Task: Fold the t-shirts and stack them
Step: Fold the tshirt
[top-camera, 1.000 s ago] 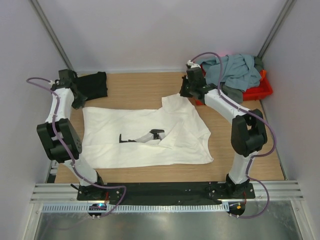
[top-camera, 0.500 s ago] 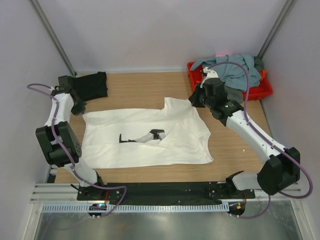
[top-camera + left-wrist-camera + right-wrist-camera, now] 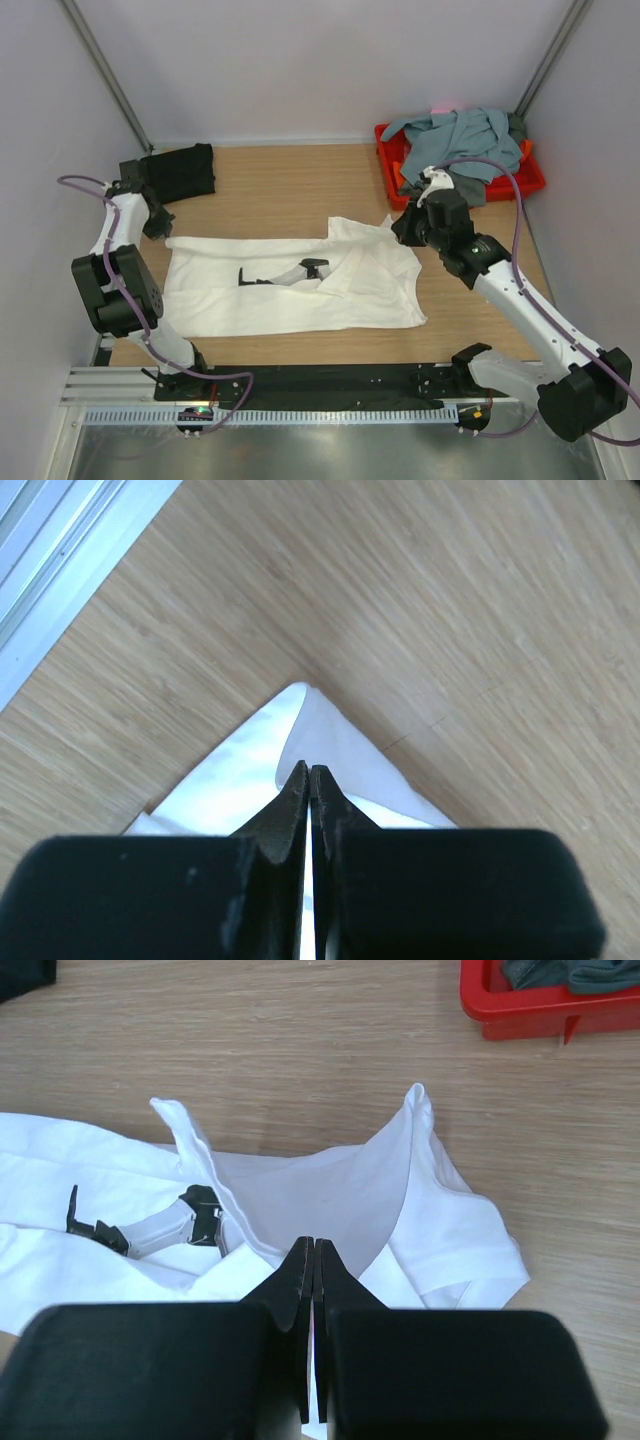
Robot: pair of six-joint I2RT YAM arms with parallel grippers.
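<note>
Looking at the white t-shirt [image 3: 290, 290], we find it spread flat on the desk [image 3: 280, 185] in the middle of the top view, its long axis running left to right across the frame. A dark print [image 3: 285, 272] shows near its centre.

Both arms are on its upper edge. The left end effector [image 3: 157, 228] sits at the upper left corner, jaws pressed together on a point of white cloth in its wrist view. The right end effector [image 3: 403, 232] sits at the upper right edge, jaws likewise pinched shut on a raised fold of the shirt.

From each end effector the body of the shirt lies toward the bottom of the frame. We judge the coming fold turns on drawing that held edge down across the long axis. Neither arm is nearer; each has its own end.

Counting outward:
- one white shirt;
- one black t-shirt [image 3: 185, 170], folded at the upper left;
- one grey-blue t-shirt [image 3: 460, 140] heaped over one dark grey t-shirt [image 3: 462, 185];
- one red tray [image 3: 525, 180] holding those two at the upper right.
</note>
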